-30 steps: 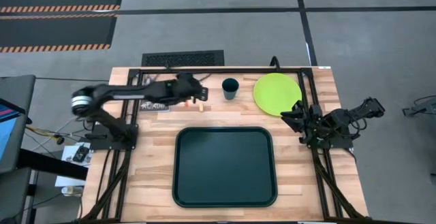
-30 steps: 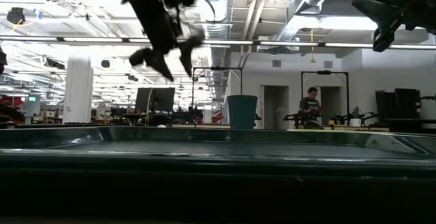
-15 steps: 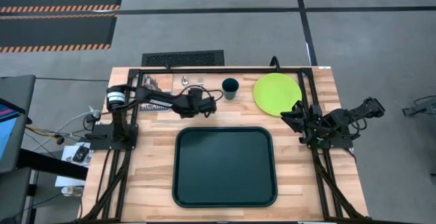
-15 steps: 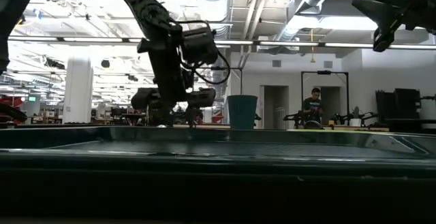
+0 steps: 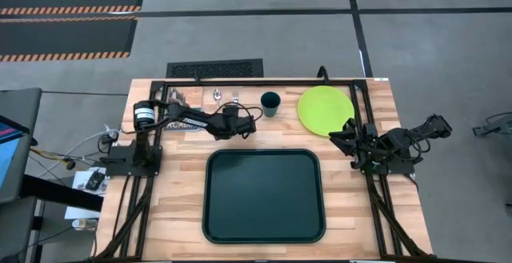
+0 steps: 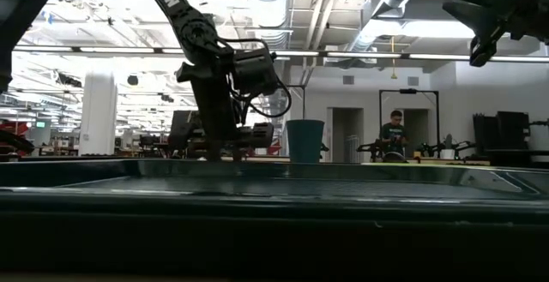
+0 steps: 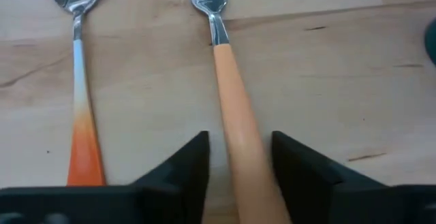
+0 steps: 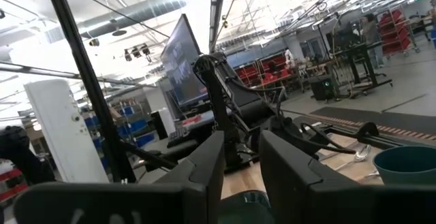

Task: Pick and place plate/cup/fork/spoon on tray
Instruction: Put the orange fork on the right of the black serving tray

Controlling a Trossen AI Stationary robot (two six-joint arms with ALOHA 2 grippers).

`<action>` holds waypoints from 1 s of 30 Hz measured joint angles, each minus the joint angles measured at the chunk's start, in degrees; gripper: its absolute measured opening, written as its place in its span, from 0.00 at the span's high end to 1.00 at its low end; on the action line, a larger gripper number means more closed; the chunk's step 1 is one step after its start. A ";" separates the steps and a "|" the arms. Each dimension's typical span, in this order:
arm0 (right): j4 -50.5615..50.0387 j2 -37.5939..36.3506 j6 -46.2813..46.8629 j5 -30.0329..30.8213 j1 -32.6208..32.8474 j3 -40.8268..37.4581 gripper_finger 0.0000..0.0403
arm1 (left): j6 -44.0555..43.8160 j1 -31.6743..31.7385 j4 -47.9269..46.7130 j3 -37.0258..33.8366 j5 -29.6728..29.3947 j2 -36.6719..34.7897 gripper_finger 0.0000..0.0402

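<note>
In the high view the dark green tray lies at lower centre of the wooden counter, nothing on it. Above it, along the upper edge of the counter, sit the teal cup and, to its right, the lime-green plate, both apart from the tray. The left arm reaches in from the left of the frame and its left gripper is low over the counter just left of the cup, above the tray's upper-left corner. The silver ends of the spoon and the fork show just above that arm. The right gripper waits folded at the right of the frame, just below the plate; whether its fingers are parted cannot be told here.

In the low view the left gripper hangs down to the counter surface left of centre, the cup standing just to its right beyond the tray's rim. A person stands far back in the room.

In the left wrist view the two dark fingers are parted — one on each side of the fork's orange handle, close to it but not clamped. The spoon lies parallel at the left of the frame, outside the fingers.

In the right wrist view the right gripper's fingers stand slightly apart with nothing between them, and the cup shows at the lower right.
</note>
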 joint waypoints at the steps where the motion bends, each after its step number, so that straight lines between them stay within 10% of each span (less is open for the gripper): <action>1: -0.01 0.00 0.01 0.00 0.00 0.00 0.70 | 0.32 -0.06 0.03 -0.02 -0.29 -0.05 0.72; 5: 0.02 0.00 0.03 0.00 0.00 0.00 0.70 | 0.38 -0.06 -0.19 -0.04 -0.85 -0.03 0.87; 30: -1.41 -0.02 2.65 0.20 -0.01 0.00 0.70 | 1.53 -4.64 -4.85 -0.34 -2.17 -12.14 0.87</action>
